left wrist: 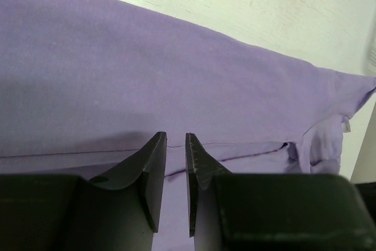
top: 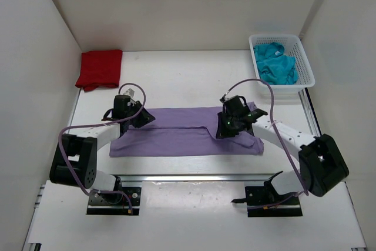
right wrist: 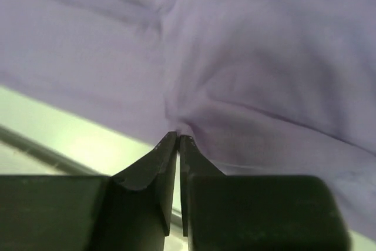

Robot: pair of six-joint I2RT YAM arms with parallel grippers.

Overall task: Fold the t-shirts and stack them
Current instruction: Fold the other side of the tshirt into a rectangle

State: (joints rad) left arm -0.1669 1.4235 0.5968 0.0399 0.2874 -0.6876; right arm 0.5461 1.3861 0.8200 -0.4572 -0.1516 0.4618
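A: Right claw (right wrist: 178, 136), state?

B: Pinched all but closed on the purple t-shirt (top: 182, 139). The cloth puckers into its tips near the shirt's right end.

A: Left claw (left wrist: 176, 138)?

B: Jaws a narrow slit apart, tips over the fold line at the shirt's left end. No cloth seen between them, so seemingly empty.

A: Progress?

B: Judged early to middle. One red t-shirt (top: 100, 69) lies folded at the back left corner of the bench (top: 188, 80). The purple one lies flat across the middle as a long band, seemingly folded once lengthwise. Cross folds and stacking are not yet done. Teal t-shirts (top: 275, 63) sit crumpled in the basket (top: 281, 37) at back right; count not readable.

A: Edges, room?

B: The near hem lies just beside the rail (top: 194, 177) at the bench's front edge, so little margin there. There is open bench behind the shirt, between the red t-shirt and the basket, which is the better side to fold toward. The walls stand close on both sides. The basket is near the right arm's outward swing, so a snag risk.
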